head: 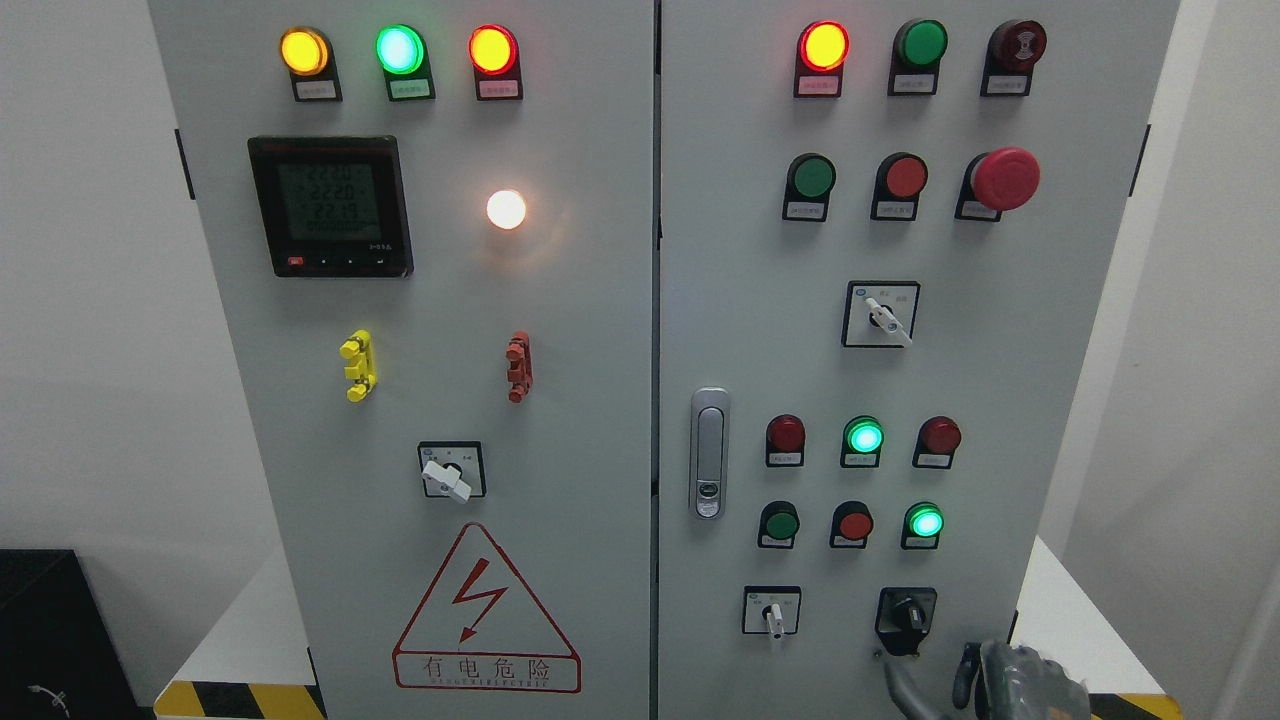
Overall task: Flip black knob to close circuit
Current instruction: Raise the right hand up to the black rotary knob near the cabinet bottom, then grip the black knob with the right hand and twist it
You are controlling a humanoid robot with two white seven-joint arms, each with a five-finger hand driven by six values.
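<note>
Below, right robot hand (985,680) open, near black knob (907,614) on grey cabinet (600,300).

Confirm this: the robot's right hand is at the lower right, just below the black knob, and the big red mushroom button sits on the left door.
One detail is wrong. The head view shows the red mushroom button on the right door, not the left. The rest holds: the right hand is at the lower right, just below the black knob.

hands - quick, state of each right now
Left hand: not in view.
Right hand: at the bottom edge just below the black knob, fingers loosely curled, holding nothing, not yet on the knob.
</note>
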